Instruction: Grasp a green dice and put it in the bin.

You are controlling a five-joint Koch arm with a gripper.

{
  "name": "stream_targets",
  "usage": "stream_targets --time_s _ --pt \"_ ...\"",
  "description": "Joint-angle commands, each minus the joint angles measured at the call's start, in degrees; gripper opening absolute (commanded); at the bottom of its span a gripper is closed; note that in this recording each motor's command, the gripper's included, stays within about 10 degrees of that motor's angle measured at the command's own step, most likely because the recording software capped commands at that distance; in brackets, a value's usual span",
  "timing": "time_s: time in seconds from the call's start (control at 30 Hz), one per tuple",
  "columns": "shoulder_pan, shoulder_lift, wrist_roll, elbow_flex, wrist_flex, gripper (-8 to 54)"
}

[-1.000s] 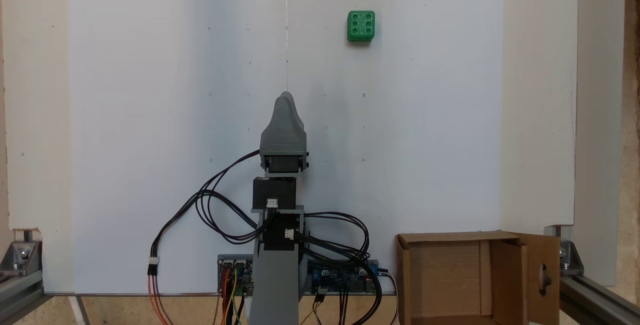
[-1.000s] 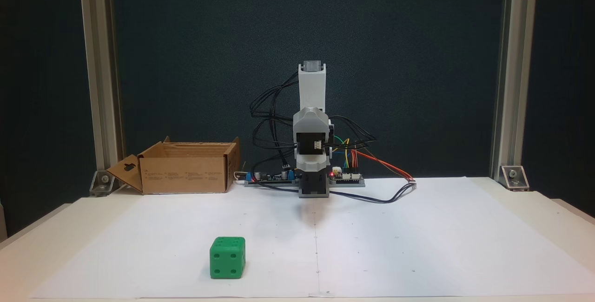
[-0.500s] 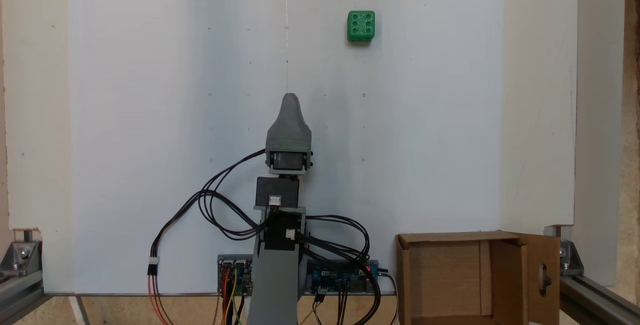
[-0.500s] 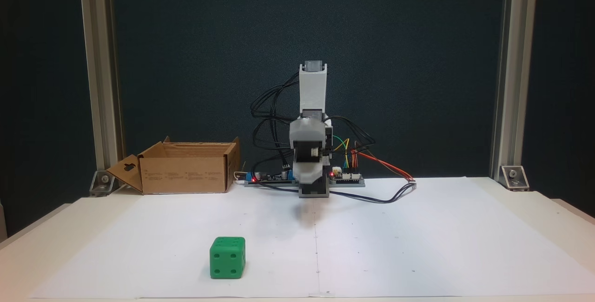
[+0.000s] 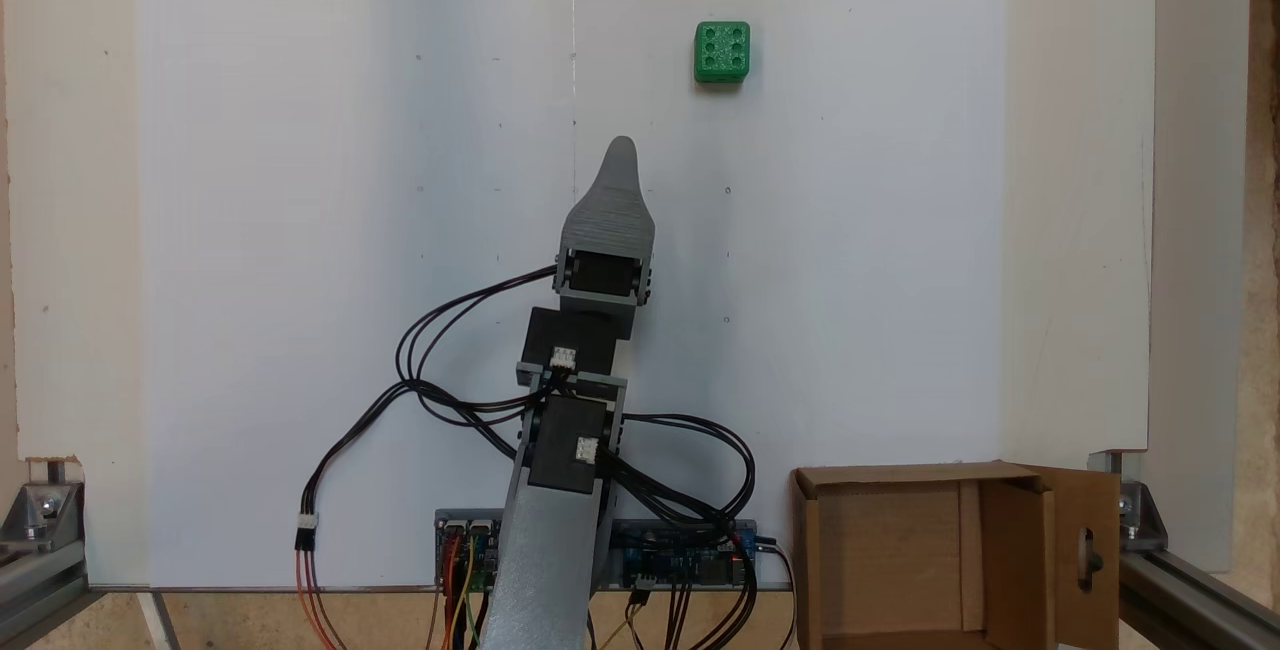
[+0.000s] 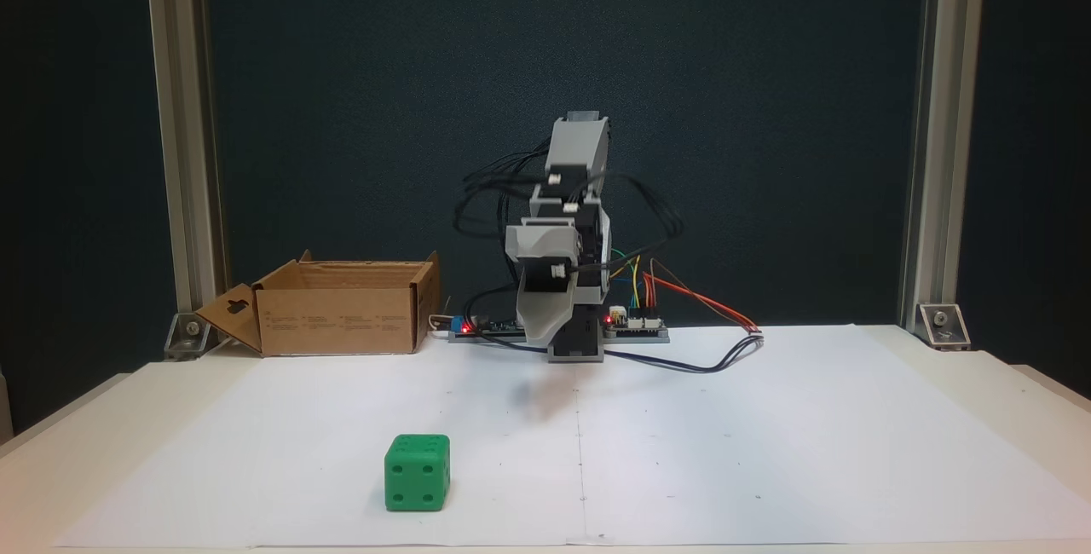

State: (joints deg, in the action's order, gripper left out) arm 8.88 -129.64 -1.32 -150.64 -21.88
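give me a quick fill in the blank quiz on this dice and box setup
1. The top face of the green dice shows ____ pips.
2. The dice rests on the white ____, apart from the gripper.
3. The cardboard box has a side flap with a ____-shaped cut-out.
4. Inside, the box holds ____.

Missing words: six; paper; keyhole; nothing
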Motion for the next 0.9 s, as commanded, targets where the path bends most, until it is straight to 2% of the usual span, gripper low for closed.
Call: stream_targets --time_s 0.0,0.23,0.43,0.87 --pt "0.09 -5.63 -2.29 4.92 9.30 43.3" --pt "-0.44 -1.32 -2.29 17.67 29.44 43.2" --pt "2.46 9.93 -2.11 35.42 50.45 43.4" --pt "10.28 38.58 -1.93 76.73 78.49 43.3"
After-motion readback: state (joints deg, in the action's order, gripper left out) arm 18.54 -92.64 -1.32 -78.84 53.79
